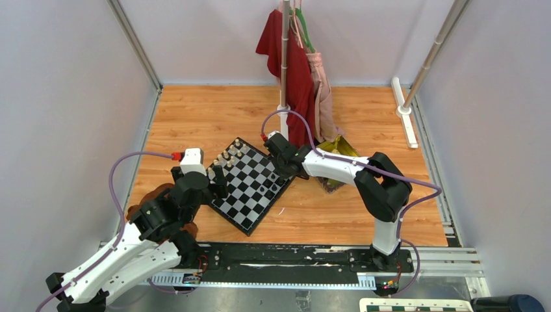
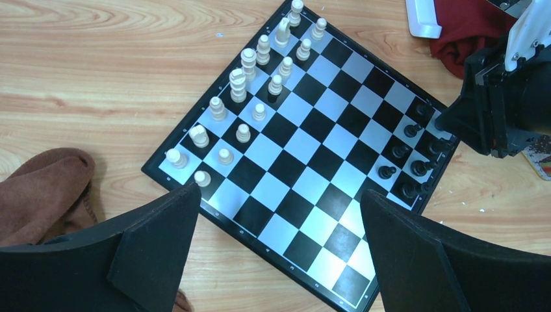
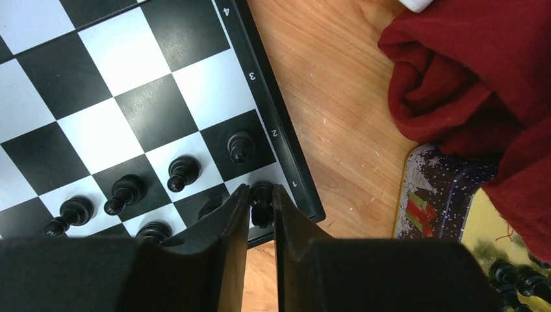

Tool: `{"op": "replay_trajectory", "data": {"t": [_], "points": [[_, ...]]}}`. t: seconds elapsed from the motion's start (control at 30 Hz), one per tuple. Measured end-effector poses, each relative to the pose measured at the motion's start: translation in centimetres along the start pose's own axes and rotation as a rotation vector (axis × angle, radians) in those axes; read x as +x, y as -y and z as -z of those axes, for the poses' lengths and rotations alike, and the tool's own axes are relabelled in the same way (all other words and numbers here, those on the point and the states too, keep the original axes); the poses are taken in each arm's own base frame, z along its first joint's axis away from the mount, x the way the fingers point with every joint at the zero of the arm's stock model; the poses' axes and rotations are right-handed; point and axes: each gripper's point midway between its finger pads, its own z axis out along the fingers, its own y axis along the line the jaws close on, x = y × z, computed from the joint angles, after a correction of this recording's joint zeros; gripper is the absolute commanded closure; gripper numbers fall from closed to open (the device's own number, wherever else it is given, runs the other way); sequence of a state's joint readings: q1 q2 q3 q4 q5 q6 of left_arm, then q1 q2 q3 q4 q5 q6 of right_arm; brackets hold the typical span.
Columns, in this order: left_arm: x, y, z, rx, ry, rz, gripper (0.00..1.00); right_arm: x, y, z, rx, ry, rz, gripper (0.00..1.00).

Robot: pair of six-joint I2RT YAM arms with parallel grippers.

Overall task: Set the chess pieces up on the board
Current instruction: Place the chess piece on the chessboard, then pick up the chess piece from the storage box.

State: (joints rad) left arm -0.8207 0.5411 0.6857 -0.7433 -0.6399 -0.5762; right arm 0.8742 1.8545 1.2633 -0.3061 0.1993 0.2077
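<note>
We take this for a robotics lab cell. The left arm (image 1: 130,250) and the right arm (image 1: 364,172) rise from the near edge of a wood-grain tabletop (image 1: 195,117), where a black rail (image 1: 292,257) runs. Plain pale panels (image 1: 65,97) and slanted metal poles (image 1: 442,39) box it in. Purple cables (image 1: 120,169) loop off the arms. The board (image 1: 250,185) shares the tabletop with clothes (image 1: 295,71) hung on a stand (image 1: 284,39).

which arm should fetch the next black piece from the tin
Right. The right gripper sits at the board's black-side corner, right beside the tin holding spare black pieces. The left gripper hovers open at the cream side, across the board from it.
</note>
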Motion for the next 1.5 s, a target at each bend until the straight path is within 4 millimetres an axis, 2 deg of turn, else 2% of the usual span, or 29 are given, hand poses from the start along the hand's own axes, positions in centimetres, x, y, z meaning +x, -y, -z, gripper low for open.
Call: {"op": "replay_trajectory", "data": {"t": [0.1, 0.6, 0.77, 0.9, 1.1, 1.27, 1.37, 1.5], "points": [[0.0, 0.0, 0.0, 0.000, -0.001, -0.001, 0.00, 0.0, 0.0, 0.0, -0.002, -0.001, 0.000, 0.69], [0.2, 0.1, 0.0, 0.005, -0.004, -0.006, 0.00, 0.3, -0.2, 0.1, -0.013, -0.014, 0.006, 0.67], [0.2, 0.1, 0.0, 0.004, -0.005, -0.007, 0.00, 0.2, 0.3, 1.1, -0.001, -0.021, 0.020, 0.62], [0.2, 0.1, 0.0, 0.005, -0.003, -0.006, 0.00, -1.4, 0.9, 2.8, 0.020, 0.017, 0.019, 0.61], [0.2, 0.1, 0.0, 0.005, -0.003, -0.006, 0.00, -3.6, 2.5, 6.4, 0.074, 0.096, -0.001, 0.51], [0.3, 0.1, 0.0, 0.005, -0.004, -0.006, 0.00, -4.7, 4.6, 9.8, 0.138, 0.172, -0.050, 0.49], [0.3, 0.1, 0.0, 0.005, -0.006, -0.008, 0.00, -4.2, 6.6, 11.3, 0.189, 0.198, -0.103, 0.48], [0.4, 0.1, -0.1, 0.004, -0.010, -0.012, 0.00, -2.0, 10.3, 12.1, 0.290, 0.188, -0.199, 0.46]]}}
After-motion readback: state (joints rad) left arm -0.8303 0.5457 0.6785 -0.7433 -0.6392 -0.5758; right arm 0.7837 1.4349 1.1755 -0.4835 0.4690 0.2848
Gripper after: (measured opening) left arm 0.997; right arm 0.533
